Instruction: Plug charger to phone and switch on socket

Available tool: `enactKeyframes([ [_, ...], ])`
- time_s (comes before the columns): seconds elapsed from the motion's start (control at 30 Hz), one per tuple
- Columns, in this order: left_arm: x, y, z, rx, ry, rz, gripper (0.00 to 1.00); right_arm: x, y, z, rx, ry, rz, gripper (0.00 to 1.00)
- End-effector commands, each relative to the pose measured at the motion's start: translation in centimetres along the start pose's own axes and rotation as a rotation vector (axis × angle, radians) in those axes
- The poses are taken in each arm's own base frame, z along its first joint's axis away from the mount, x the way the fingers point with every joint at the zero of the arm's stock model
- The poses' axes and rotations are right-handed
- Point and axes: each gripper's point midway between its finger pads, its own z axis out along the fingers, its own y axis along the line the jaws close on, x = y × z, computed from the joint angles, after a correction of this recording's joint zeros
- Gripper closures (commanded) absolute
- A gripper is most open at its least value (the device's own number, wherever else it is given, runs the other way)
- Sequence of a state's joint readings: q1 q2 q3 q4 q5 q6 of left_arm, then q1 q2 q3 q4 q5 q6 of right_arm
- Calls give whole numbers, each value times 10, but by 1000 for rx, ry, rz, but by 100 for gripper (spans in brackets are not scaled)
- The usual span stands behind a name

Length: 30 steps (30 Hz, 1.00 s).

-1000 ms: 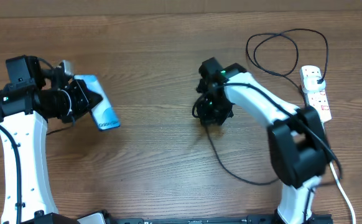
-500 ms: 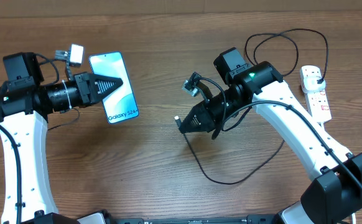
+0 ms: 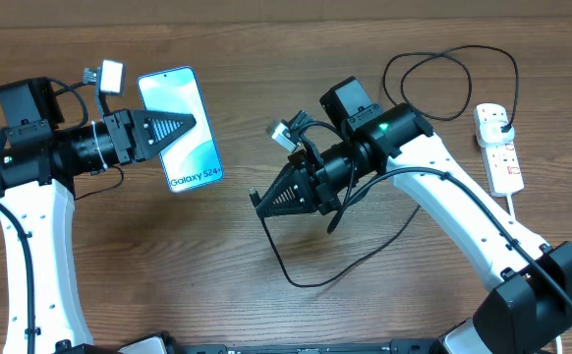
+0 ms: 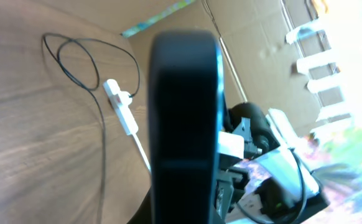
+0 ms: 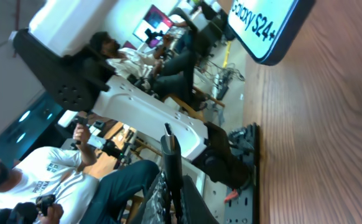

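Left claw (image 3: 192, 122) is pressed together on the phone (image 3: 200, 157), gripping it by one long edge, while the right claw (image 3: 257, 200) is pinched on the charger (image 5: 171, 155) just behind its small connector, which pokes out past the fingertips. Both arms reach in over the wooden table (image 3: 168, 280), the claws pointing toward each other. At the table's right edge lies the white socket (image 3: 499, 147), its red switch marks showing and the charger's white plug (image 3: 500, 120) seated in the far end. The phone sits left of centre with its lit blue-teal screen facing the overhead camera and the "Galaxy S24+" text at the near end. The connector is to the right of that end, near it but not touching. From the right claw the thin black cable drops in a slack curve across the wood, then loops back toward the socket.
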<state>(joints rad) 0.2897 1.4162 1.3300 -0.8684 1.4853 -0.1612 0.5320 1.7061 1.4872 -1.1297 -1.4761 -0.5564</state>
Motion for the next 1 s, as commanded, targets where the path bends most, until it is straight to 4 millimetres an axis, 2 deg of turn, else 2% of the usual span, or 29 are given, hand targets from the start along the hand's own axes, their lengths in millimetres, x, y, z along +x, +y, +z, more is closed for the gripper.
enactKeyframes([
  [0.0, 2, -22, -1, 50, 11, -94, 95, -11, 24, 0, -85, -41, -62, 96],
  [0.3, 1, -15, 3, 9, 10, -189, 95, -15, 21, 0, -87, -38, -9, 96],
  [0.47, -2, -16, 18, -10, 33, -157, 95, -25, 18, 1, -85, -31, 49, 96],
  [0.77, -8, -22, 39, -24, 50, -92, 96, -23, 13, 7, -54, -9, 62, 96],
  [0.97, -11, -16, 41, -59, 29, -212, 96, -25, 12, 7, -53, -10, 44, 96],
])
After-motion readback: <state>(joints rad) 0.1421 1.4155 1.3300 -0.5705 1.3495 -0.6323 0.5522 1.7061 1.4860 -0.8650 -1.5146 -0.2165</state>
